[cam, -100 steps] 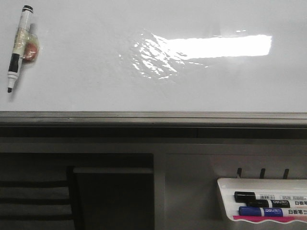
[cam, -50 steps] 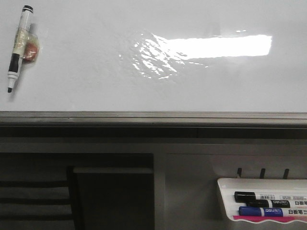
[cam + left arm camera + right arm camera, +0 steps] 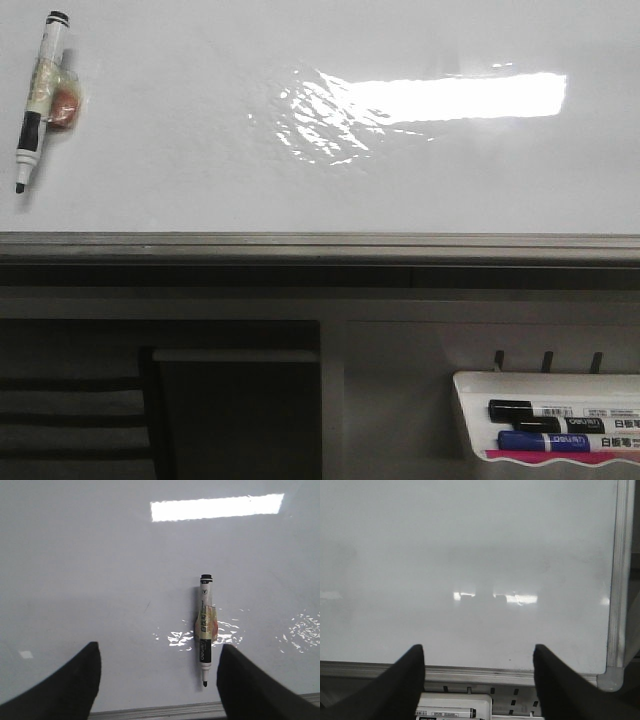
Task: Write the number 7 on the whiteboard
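Note:
The whiteboard (image 3: pixel 200 150) is glossy white with a bright light reflection and a grey edge rail (image 3: pixel 320 243). An uncapped black-and-white marker (image 3: pixel 38 95) with a yellowish wrap lies on it at the far left, tip toward the rail. In the left wrist view my left gripper (image 3: pixel 160 647) is open and empty above the board (image 3: pixel 90 555), with the marker (image 3: pixel 205 630) just inside one finger. A tiny faint slanted dark mark (image 3: pixel 147 606) shows there; I cannot tell whether it is the number 7. My right gripper (image 3: pixel 478 647) is open and empty over the board (image 3: pixel 470 540).
A white marker tray (image 3: pixel 468 410) hangs below the rail at the right, holding two black markers (image 3: pixel 545 410) and a blue one (image 3: pixel 560 440); the tray also shows in the right wrist view (image 3: pixel 455 699). The board's corner cap (image 3: pixel 611 679) is near my right gripper.

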Available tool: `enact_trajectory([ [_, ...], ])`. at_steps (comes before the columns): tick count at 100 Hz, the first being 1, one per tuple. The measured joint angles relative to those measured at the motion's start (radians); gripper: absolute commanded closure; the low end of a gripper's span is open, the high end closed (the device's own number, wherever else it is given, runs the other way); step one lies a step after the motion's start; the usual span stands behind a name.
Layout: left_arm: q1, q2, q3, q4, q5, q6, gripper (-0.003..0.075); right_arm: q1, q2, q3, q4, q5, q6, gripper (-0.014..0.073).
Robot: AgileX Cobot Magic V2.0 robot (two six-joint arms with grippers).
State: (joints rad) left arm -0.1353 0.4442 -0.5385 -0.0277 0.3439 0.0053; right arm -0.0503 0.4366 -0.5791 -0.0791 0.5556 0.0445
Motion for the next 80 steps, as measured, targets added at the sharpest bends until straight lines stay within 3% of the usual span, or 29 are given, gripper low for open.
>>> enact_trajectory([
  [80, -0.006, 0.079, 0.000, -0.006, 0.001, 0.036, 0.0247, 0.000, 0.000, 0.000, 0.006, 0.002, 0.000, 0.0166],
])
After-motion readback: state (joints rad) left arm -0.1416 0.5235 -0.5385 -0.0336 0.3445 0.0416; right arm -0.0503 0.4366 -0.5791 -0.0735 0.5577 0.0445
